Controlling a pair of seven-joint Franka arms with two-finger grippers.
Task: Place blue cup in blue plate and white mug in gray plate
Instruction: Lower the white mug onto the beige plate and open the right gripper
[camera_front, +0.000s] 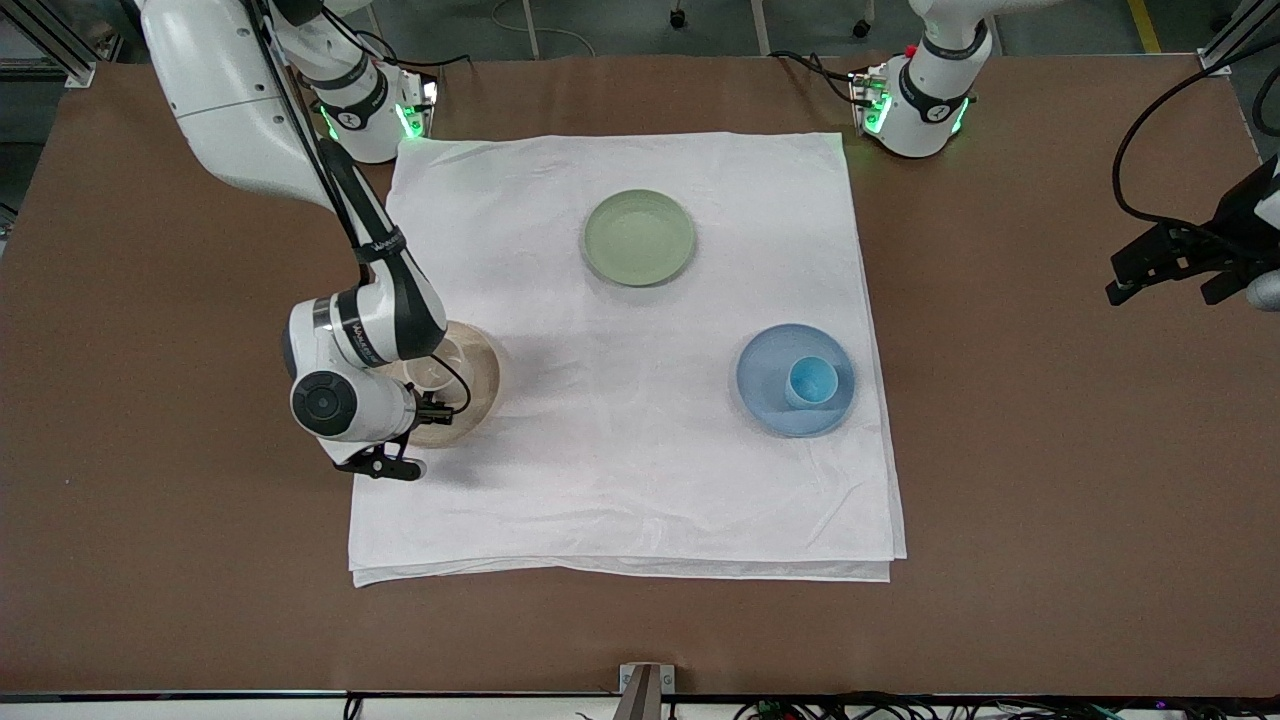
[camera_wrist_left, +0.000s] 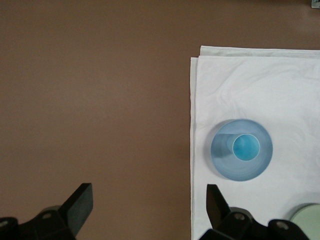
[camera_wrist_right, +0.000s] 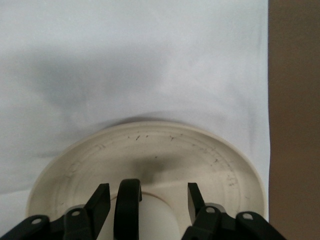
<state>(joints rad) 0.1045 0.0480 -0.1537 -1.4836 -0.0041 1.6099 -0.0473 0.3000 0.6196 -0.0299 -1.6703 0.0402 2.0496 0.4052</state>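
Over the gray plate (camera_front: 487, 372), the right pincer (camera_wrist_right: 148, 200) straddled the mug (camera_wrist_right: 150, 220), released; left pincer (camera_wrist_left: 147, 202) waited spread at the counter's edge, blue cup (camera_front: 811, 380) already plated.

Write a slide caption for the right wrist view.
Right pincer open around the white mug, its fingers flanking the dark handle, mug standing on the gray plate atop the white cloth.

Setting: robotics lab test bench. Evidence: 2 white robot arms, bases (camera_front: 915, 105) lit green, bolted along a brown-covered table (camera_front: 1050, 450); aluminium framing (camera_front: 45, 45) at the corners; loose black cables (camera_front: 1150, 130); bare grey floor with a yellow line (camera_front: 1145, 25); white cloth (camera_front: 620, 440) spread as work surface.
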